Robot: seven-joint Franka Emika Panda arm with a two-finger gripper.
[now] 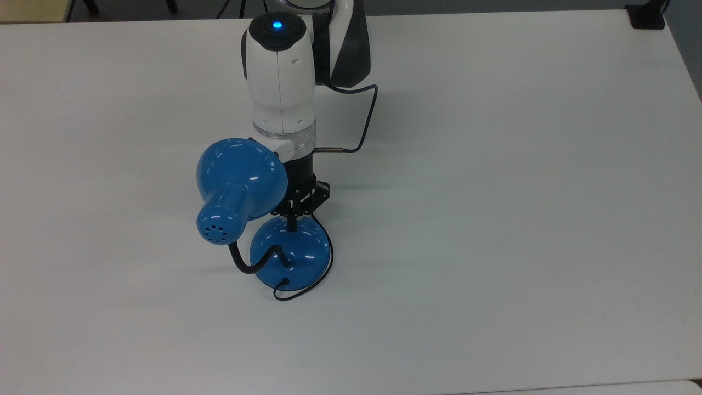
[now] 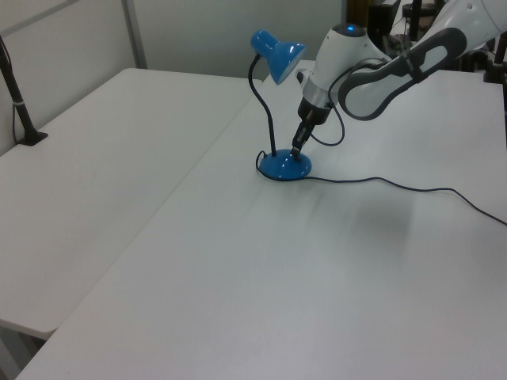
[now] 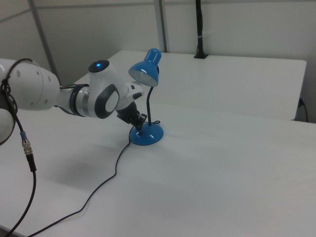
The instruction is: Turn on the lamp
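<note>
My end effector (image 1: 292, 222) points down at the round domed base of the glossy blue desk lamp (image 1: 289, 251), its tip touching the top of that base where the small black switch sits; in the left view (image 2: 296, 153) and the right view (image 3: 139, 129) it meets the dome's upper edge. Its fingers look pressed together into one narrow tip, holding nothing. The lamp stands upright on the white surface (image 1: 493, 192), its dome shade (image 1: 241, 175) raised on a black gooseneck (image 1: 249, 263). A thin black cord (image 2: 396, 186) trails from the base across the surface toward the left view's right.
</note>
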